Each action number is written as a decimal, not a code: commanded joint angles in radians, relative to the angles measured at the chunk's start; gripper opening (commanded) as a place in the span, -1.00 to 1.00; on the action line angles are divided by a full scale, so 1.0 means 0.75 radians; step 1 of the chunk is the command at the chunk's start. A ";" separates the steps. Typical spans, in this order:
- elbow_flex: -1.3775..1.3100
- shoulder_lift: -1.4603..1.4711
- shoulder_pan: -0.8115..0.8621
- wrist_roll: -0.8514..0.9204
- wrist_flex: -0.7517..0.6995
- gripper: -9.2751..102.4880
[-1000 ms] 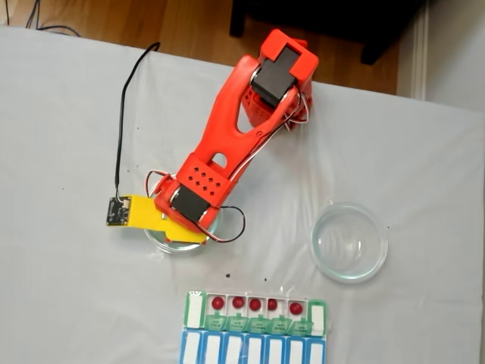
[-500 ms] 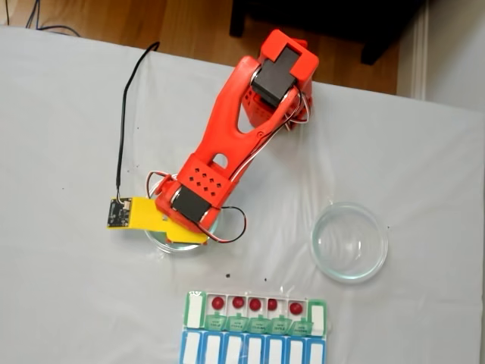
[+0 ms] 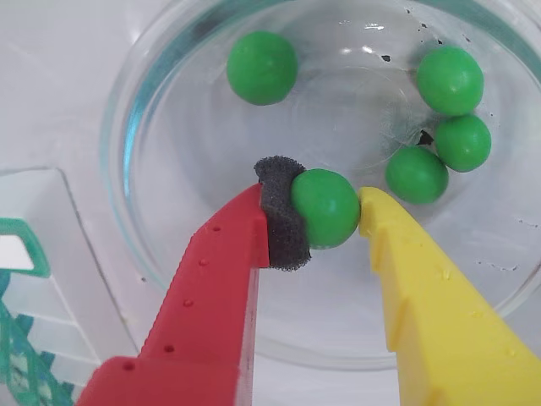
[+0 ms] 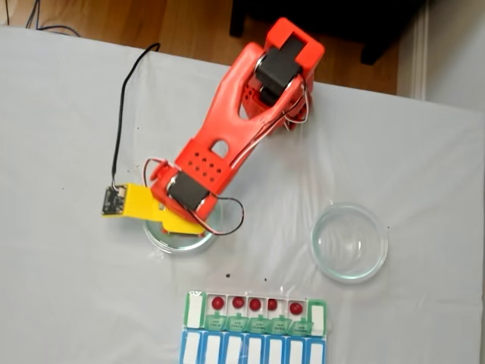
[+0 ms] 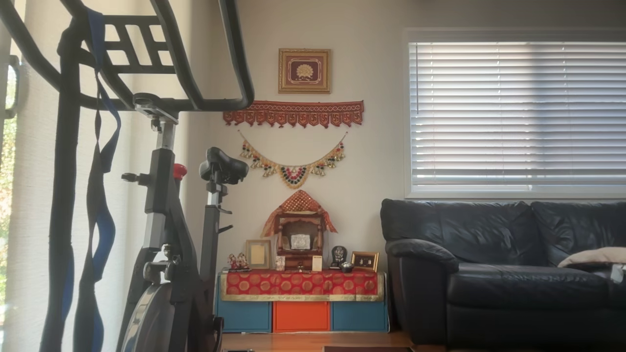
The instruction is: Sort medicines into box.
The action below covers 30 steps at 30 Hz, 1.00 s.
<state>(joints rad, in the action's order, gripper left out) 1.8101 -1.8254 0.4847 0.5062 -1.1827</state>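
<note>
In the wrist view my gripper is shut on one green medicine ball, held between the red finger's dark foam pad and the yellow finger, over a clear glass dish. Several more green balls lie in that dish. In the fixed view the orange arm covers most of the dish. The box lies at the bottom with its green lids open and several dark red balls in its compartments. A corner of the box shows at the wrist view's lower left.
A second glass dish stands to the right of the arm with nothing in it. A blue-framed row with white lids lies right below the box. A black cable runs to the wrist camera board. Tiny dark specks dot the white cloth.
The arm's wrist and its camera board have shifted slightly up and to the left in the fixed view. The box and the dishes have not moved.
</note>
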 commanded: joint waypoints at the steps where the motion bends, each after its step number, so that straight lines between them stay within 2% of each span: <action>1: -0.182 -0.178 -0.006 -0.002 -0.080 -0.81; 5: -0.307 -0.180 -0.057 -0.027 -0.174 -0.81; 11: -0.464 -0.135 -0.250 -0.115 -0.301 -0.81; 22: -0.618 0.055 -0.691 -0.380 -0.315 -0.82; 30: -0.757 0.268 -0.832 -0.503 -0.252 -0.81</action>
<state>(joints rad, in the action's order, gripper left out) 1.3622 -1.6260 -0.0982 0.1488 -1.3929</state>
